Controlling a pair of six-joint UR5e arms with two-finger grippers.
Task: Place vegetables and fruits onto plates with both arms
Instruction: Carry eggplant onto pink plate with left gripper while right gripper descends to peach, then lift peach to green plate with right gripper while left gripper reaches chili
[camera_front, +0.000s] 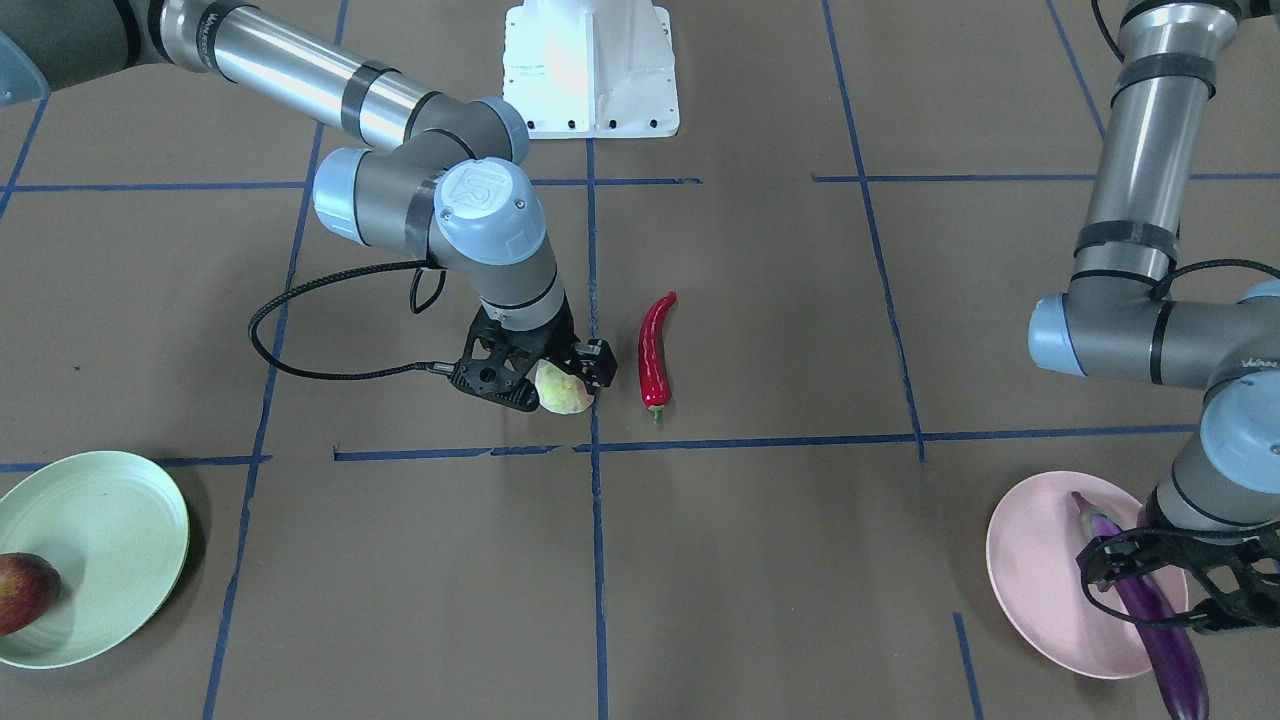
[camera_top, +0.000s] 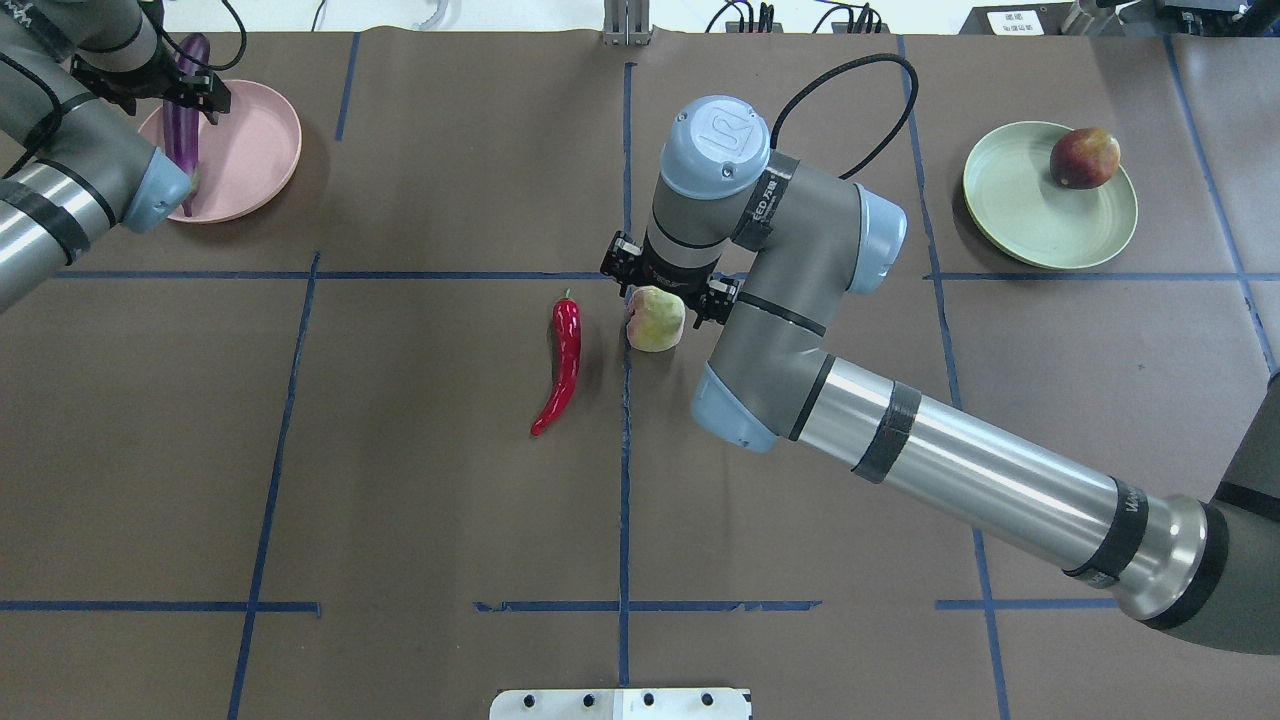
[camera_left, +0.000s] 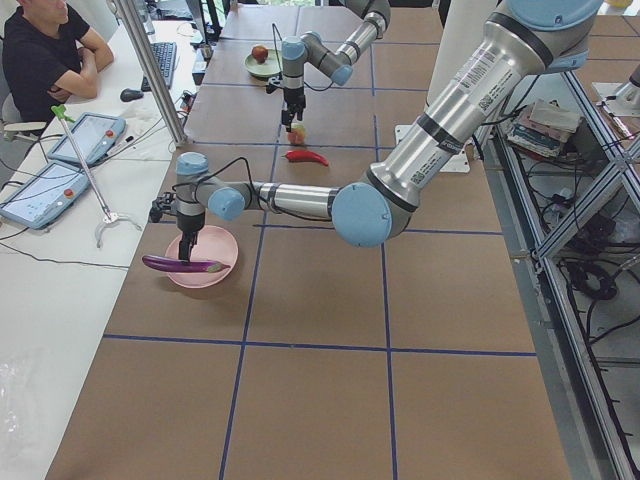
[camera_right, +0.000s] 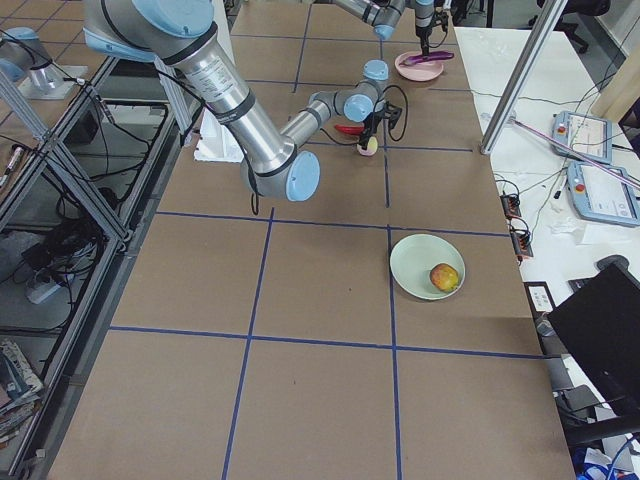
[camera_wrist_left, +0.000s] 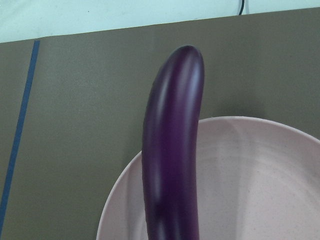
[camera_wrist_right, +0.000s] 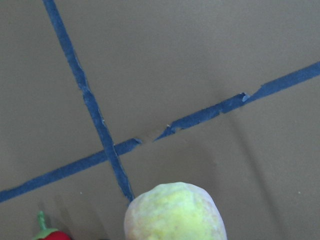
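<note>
My left gripper (camera_front: 1150, 585) is open above the long purple eggplant (camera_front: 1165, 640), which lies across the pale pink plate (camera_front: 1040, 570). The eggplant's end overhangs the rim in the left wrist view (camera_wrist_left: 172, 150). My right gripper (camera_top: 665, 295) is open just above the pale yellow-green peach (camera_top: 655, 318), low over the table's middle. The red chili pepper (camera_top: 562, 365) lies on the table just beside the peach. The mottled red apple (camera_top: 1083, 158) sits on the mint green plate (camera_top: 1030, 215), far from both grippers.
The white base block (camera_front: 590, 65) stands at the robot's side of the table. Blue tape lines cross the brown tabletop. An operator (camera_left: 45, 50) sits at a side desk with tablets, toward the mint green plate's end of the table.
</note>
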